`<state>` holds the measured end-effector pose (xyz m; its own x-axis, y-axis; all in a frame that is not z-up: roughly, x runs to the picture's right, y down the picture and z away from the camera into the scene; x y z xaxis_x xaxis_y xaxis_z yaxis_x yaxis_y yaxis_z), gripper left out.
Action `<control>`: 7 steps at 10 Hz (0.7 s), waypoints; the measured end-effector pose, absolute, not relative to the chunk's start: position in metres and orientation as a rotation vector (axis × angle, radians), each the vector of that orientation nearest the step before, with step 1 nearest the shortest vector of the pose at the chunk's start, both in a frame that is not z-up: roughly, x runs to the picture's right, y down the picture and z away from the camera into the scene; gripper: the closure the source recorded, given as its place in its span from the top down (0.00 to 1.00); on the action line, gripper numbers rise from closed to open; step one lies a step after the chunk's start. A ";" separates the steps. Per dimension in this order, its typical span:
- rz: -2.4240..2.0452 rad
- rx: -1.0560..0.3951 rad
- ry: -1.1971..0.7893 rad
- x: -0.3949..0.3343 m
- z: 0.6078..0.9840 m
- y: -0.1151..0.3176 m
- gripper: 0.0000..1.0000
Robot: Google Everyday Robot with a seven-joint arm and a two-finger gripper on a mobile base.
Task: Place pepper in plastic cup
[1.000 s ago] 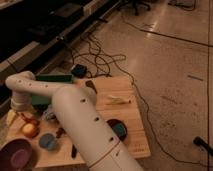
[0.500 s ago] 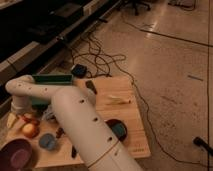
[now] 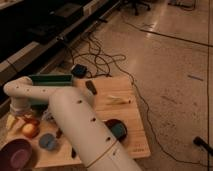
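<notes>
Little movement was noted since the earlier frames, the arm [image 3: 75, 117] being kept bent over the wooden table [image 3: 125, 112]. At centre left the gripper [image 3: 22, 114] was held just above the round fruit [image 3: 30, 130]; whether it grasped anything could not be told. The pepper [image 3: 58, 133] was seen lying just beside the blue plastic cup [image 3: 48, 141].

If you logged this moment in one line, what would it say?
arm: folded over table's left side | gripper: hidden behind arm | pepper: not identifiable | round fruit: on table
</notes>
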<state>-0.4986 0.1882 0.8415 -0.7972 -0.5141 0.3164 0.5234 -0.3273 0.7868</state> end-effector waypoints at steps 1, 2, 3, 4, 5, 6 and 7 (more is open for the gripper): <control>-2.143 -0.013 -1.275 -0.499 0.842 0.188 0.80; -2.143 -0.013 -1.275 -0.499 0.842 0.188 0.80; -2.143 -0.013 -1.275 -0.499 0.841 0.188 0.79; -2.144 -0.013 -1.275 -0.499 0.841 0.189 0.73; -2.144 -0.013 -1.276 -0.499 0.841 0.189 0.64; -2.144 -0.014 -1.274 -0.499 0.841 0.188 0.53; -2.145 -0.020 -1.280 -0.499 0.843 0.193 0.42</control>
<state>-0.4985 0.1928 0.8427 -0.8000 -0.5077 0.3197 0.5225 -0.3275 0.7873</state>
